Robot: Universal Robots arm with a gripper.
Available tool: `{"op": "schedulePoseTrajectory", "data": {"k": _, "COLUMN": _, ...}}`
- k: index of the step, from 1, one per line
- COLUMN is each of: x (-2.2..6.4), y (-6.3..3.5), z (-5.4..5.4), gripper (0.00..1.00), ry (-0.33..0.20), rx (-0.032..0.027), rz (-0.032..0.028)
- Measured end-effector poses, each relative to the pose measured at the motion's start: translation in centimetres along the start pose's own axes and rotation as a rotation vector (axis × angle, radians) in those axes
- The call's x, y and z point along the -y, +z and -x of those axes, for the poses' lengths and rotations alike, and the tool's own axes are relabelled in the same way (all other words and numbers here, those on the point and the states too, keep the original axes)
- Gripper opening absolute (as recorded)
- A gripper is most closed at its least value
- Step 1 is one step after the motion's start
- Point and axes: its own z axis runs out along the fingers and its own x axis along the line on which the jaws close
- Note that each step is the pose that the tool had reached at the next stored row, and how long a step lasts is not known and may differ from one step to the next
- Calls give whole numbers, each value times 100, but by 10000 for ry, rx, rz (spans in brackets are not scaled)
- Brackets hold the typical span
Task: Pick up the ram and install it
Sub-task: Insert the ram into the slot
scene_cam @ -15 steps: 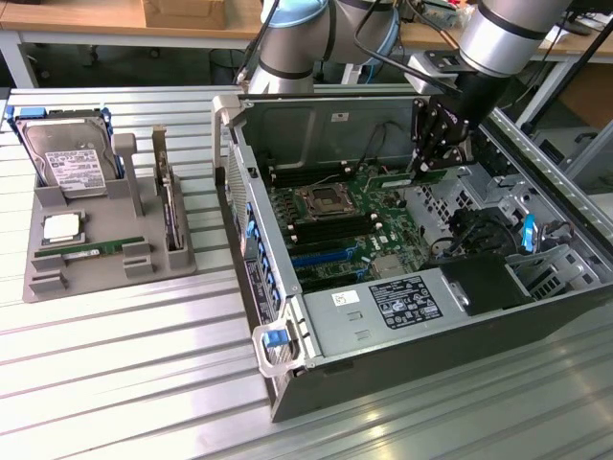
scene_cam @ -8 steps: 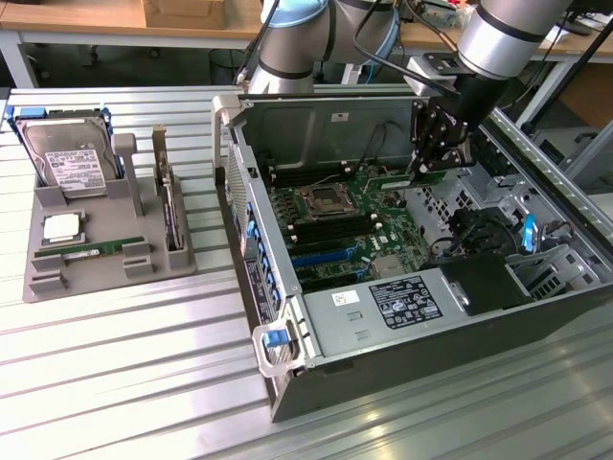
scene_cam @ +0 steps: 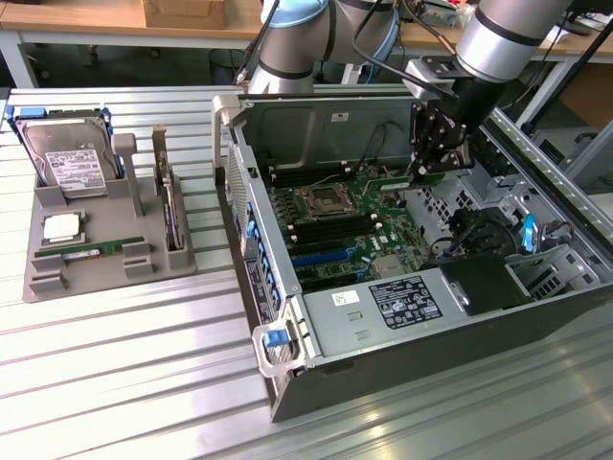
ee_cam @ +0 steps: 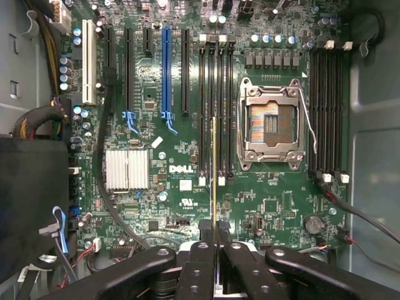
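Jaws are pinched tight on the ram (ee_cam: 215, 181), seen edge-on in the wrist view, sticking out of the gripper (ee_cam: 215, 250) over the motherboard (ee_cam: 187, 187). So pickup's done; seating isn't, since the stick hangs above the slots beside the CPU socket (ee_cam: 272, 125) (can't tell which slot it lines up with).

Counts, going from the exterior view's left: one tray (scene_cam: 105, 259) holding one hard drive (scene_cam: 65, 158), one processor (scene_cam: 62, 228), one spare ram stick (scene_cam: 91, 251) and one upright card (scene_cam: 170, 206). Then one open case (scene_cam: 402, 240) and one arm (scene_cam: 508, 38).
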Motion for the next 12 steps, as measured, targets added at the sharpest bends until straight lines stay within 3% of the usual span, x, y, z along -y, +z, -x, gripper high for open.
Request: {"op": "schedulePoseTrajectory", "data": {"k": 12, "x": 2, "y": 35, "z": -1, "gripper": 12, "ry": 0, "rx": 0, "rz": 0}}
